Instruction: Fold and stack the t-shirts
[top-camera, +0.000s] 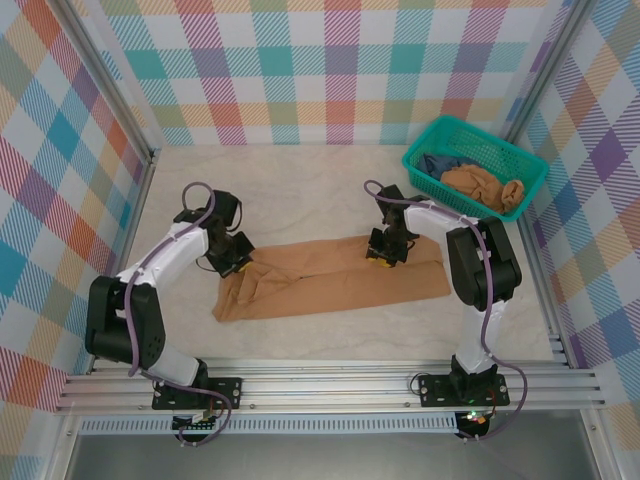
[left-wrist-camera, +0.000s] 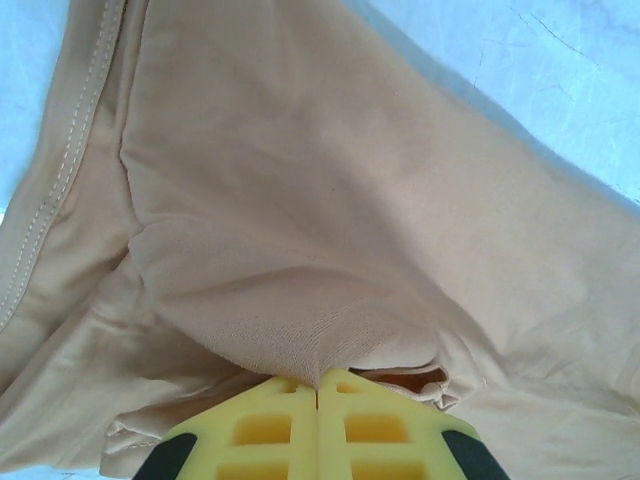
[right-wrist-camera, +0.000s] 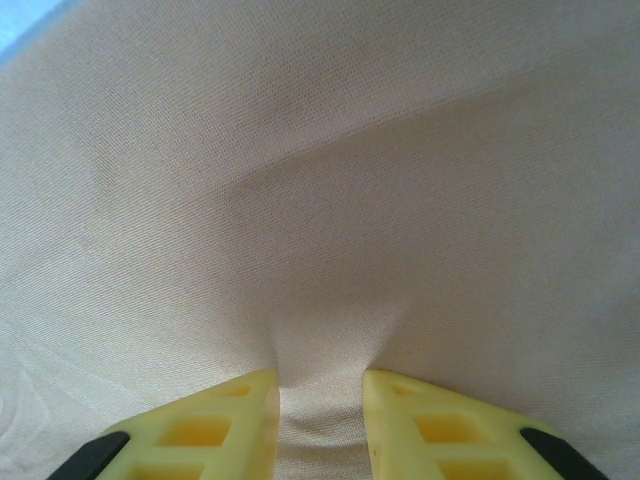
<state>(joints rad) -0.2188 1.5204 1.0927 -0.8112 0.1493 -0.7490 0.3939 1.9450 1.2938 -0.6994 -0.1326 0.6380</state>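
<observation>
"So, where is the t-shirt (top-camera: 330, 280)?"

"It lies flat on the counter (top-camera: 300, 190) in a long tan strip, between my two arms."

"What are you holding?"

"My left claw (left-wrist-camera: 318, 385) is pinched tight on the cloth near the strip's left end. My right claw (right-wrist-camera: 320, 385) is part open over it nearer the right end."

"Any more?"

"The other t-shirt (top-camera: 480, 185) sits bunched up in the teal basket (top-camera: 425, 172), at the back right."
</observation>
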